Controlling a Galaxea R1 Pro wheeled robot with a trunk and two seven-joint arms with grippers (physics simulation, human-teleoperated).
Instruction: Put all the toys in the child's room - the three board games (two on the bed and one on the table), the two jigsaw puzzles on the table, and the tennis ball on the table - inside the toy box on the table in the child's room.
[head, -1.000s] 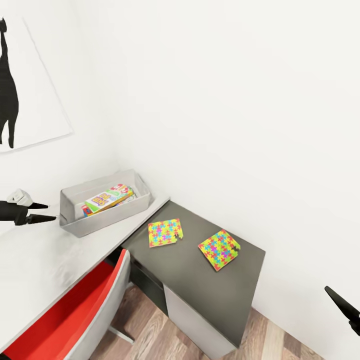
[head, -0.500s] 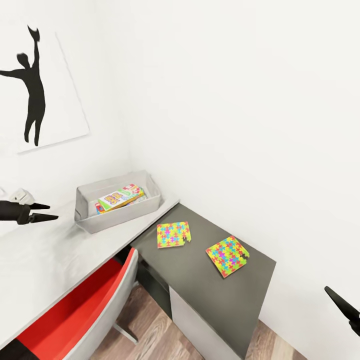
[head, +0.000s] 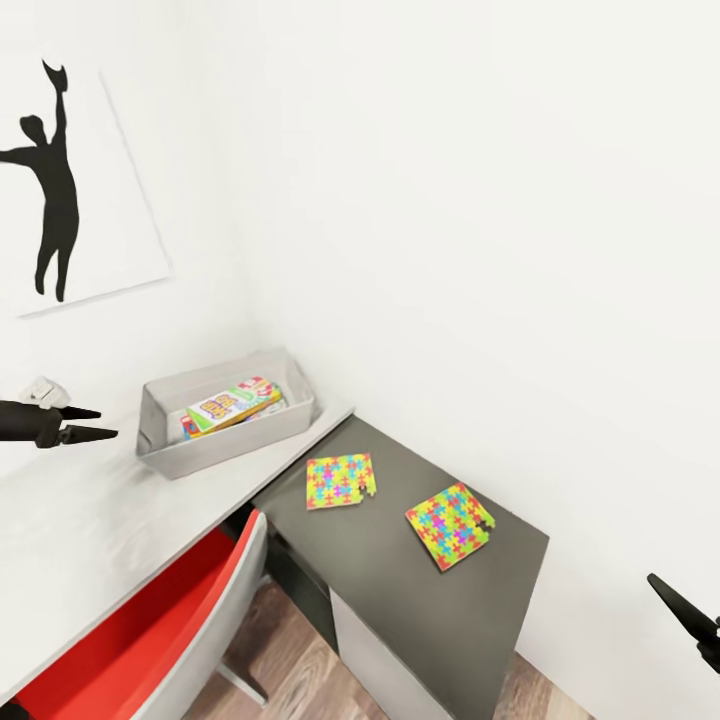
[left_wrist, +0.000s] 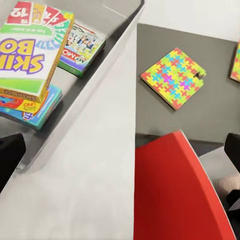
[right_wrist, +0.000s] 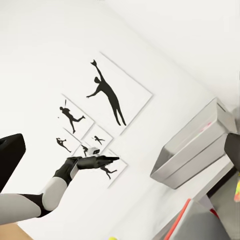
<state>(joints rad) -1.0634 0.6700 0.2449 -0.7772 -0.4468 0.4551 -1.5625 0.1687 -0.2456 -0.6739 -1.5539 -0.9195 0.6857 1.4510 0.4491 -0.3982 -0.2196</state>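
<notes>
The left gripper (head: 88, 423) hangs over the light grey part of the table (head: 90, 520), its two dark fingers spread apart with nothing between them. Just beside its tips, toward the corner of the room, sits the toy box (head: 225, 445). Inside it lie the board games: the SKIP-BO box (left_wrist: 30, 55) rests tilted on top of two others, a blue one (left_wrist: 35, 107) under its low end and a green-edged one (left_wrist: 82, 47) beside it.

The two jigsaw puzzles lie flat on the dark grey part of the table, well apart from the left gripper and past the toy box. The nearer puzzle (head: 341, 480) is close to the seam between the two tops; the farther puzzle (head: 450, 525) lies beyond it toward the wall.

The right gripper (head: 690, 620) shows at the edge of the head view, off the table's end, well clear of both puzzles; its fingers stand parted and bare.

A red chair (head: 150, 630) is pushed up under the light top, and a poster (head: 60, 190) with a black figure hangs on the wall.
</notes>
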